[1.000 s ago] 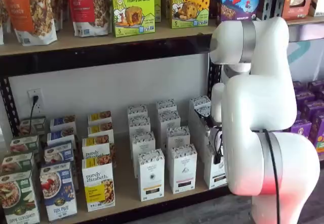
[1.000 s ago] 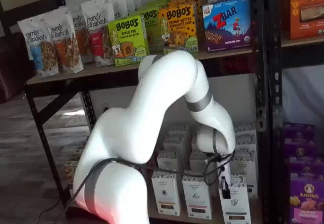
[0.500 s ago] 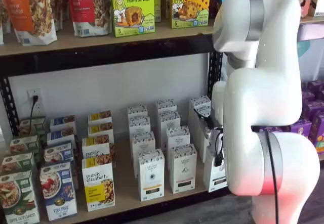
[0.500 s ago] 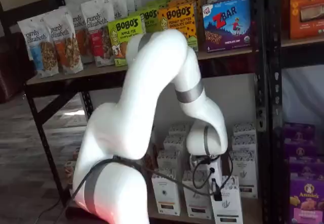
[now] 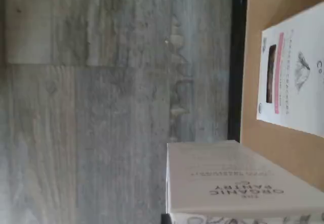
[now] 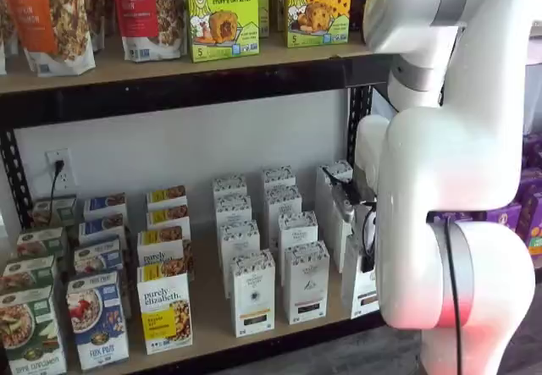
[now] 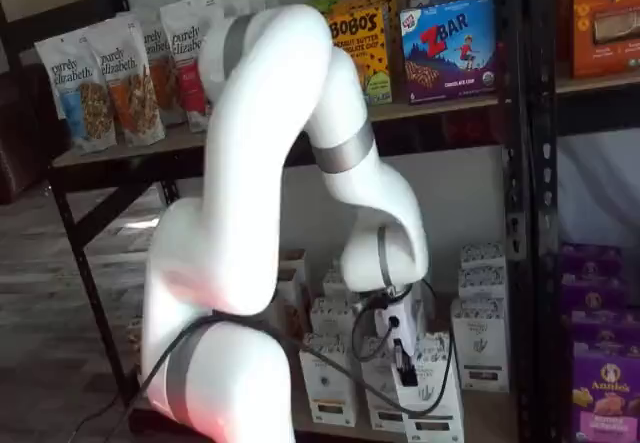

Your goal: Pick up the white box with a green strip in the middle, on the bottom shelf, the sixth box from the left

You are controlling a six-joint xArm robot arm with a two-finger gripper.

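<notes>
**A:** Where is the white box [image 7: 432,388] right now?

**B:** At the front edge of the bottom shelf [image 6: 212,320], toward its right end, and partly out past the black front rail. In a shelf view it leans with its patterned top tipped forward. The wrist view shows the white box [image 5: 238,176] lying over both the floor and the shelf's front edge.

**A:** And the gripper [image 7: 402,358]?

**B:** Its black fingers [image 7: 404,365] are clamped on the upper part of the box, just below the patterned band. In the other shelf view the arm [image 6: 449,172] hides most of that.

**A:** How would you expect it to handle?

**B:** My guess is a light, thin cardboard carton: stiff enough along its edges, but the broad faces would dent under a hard squeeze. The printed surface looks smooth, so it could slip. Holding it across the narrow width near the top seems sensible, though a high hold lets the base swing.

**A:** Which way does it point?

**B:** Its long axis runs top to base, near upright but tilted, with the front face turned outward from the shelf.
</notes>
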